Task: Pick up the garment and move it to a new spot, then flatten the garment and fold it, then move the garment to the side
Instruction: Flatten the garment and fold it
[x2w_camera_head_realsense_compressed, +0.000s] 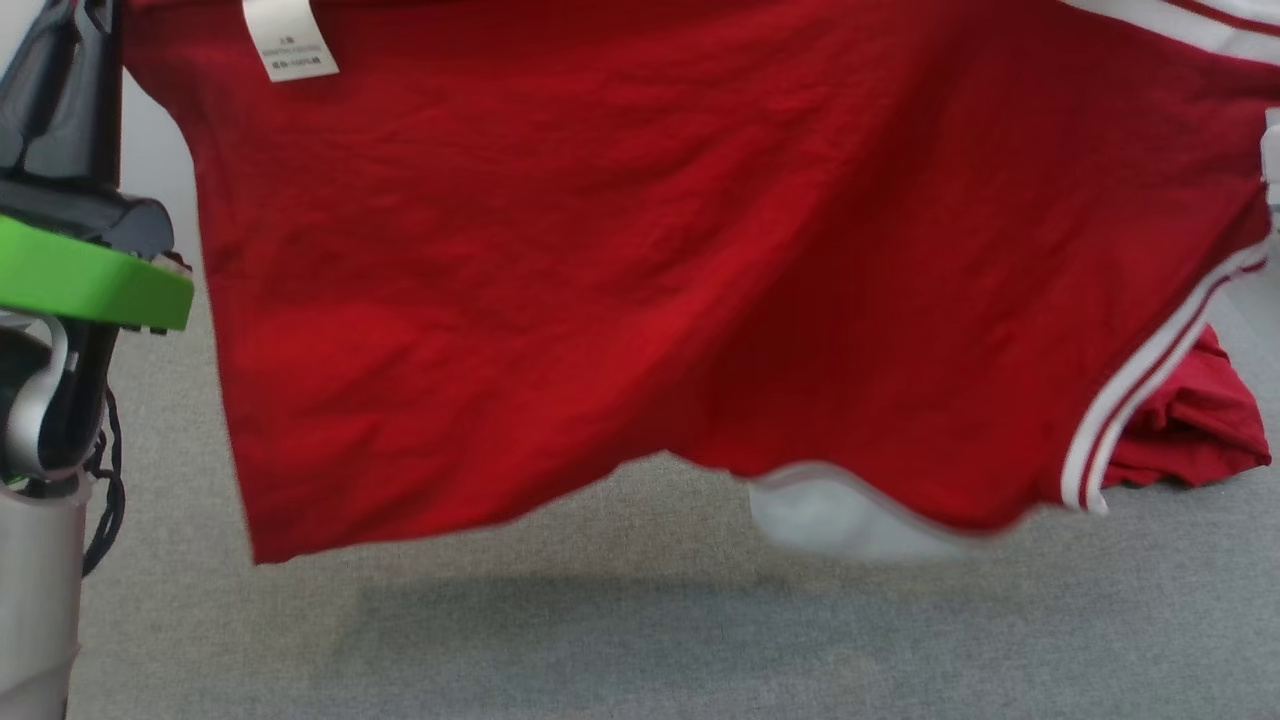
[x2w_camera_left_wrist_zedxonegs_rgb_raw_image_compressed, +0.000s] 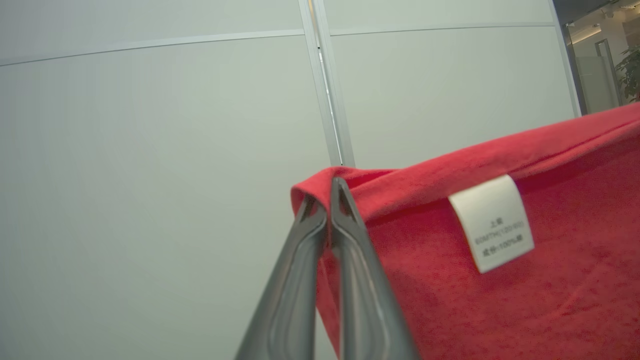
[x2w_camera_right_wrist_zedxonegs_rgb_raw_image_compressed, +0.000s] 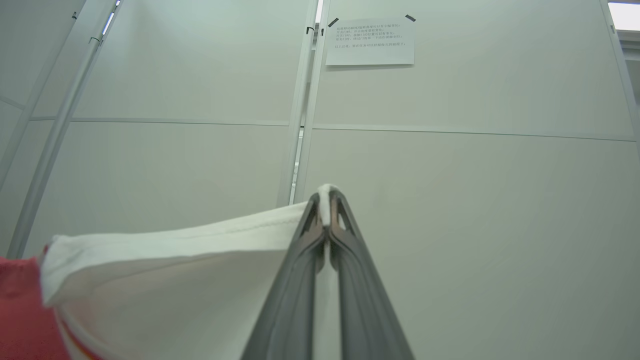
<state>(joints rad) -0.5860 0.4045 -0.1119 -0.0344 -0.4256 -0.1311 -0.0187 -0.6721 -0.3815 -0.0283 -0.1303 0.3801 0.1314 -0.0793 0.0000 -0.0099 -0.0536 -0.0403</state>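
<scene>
Holding a wide red cotton garment with white-and-red striped trim (x2w_camera_head_realsense_compressed: 640, 250) spread out high over the grey cloth-covered table top. Pinching a folded red hem corner in the left gripper (x2w_camera_left_wrist_zedxonegs_rgb_raw_image_compressed: 325, 194), both long dark fingers pressed together on the cloth, well above the table. Clamping a white fabric edge of the same garment in the right gripper (x2w_camera_right_wrist_zedxonegs_rgb_raw_image_compressed: 326, 197), jaws likewise squeezed flat on it, also raised off the table. Showing a white rectangular sewn-in label (x2w_camera_left_wrist_zedxonegs_rgb_raw_image_compressed: 492, 222) just beside the left grip, print too small to read. Hanging with the lower hem clear of the table and throwing a soft shadow onto it, a pale white patch of cloth (x2w_camera_head_realsense_compressed: 840, 520) peeking out under that hem. Meeting, at the right, a crumpled red fabric bundle (x2w_camera_head_realsense_compressed: 1190, 420) resting on the table; cannot tell whether part of the same piece. Facing pale panelled partition walls (x2w_camera_right_wrist_zedxonegs_rgb_raw_image_compressed: 450, 200), with a taped white paper notice (x2w_camera_right_wrist_zedxonegs_rgb_raw_image_compressed: 370, 42) far above floor level.
</scene>
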